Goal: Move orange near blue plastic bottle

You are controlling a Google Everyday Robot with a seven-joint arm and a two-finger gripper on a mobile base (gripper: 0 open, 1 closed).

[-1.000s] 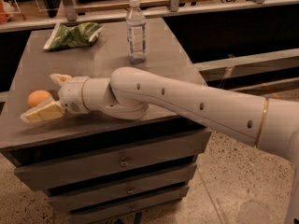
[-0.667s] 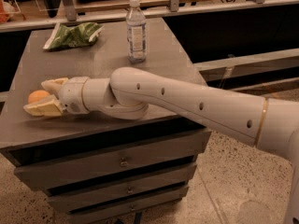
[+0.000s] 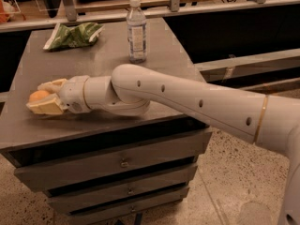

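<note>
Ok, gripper is low over the front-left part of the cabinet top, reaching in from the right. Its two cream fingers sit on either side of the orange and look pressed against it, so it's pinching the orange. Only the upper left part of the fruit shows between them. Can't tell whether the orange rests on the top or is just off it.

Arm is white and thick, and runs across the front edge of the cabinet from the lower right, with the wrist turned toward the left.

Bottle stands upright near the back of the top, right of centre, white cap on. It's well apart from the orange, behind and to the right of the gripper.

Green bag lies flat at the back left corner, left of the bottle and apart from it.

Drawers below are closed.
</note>
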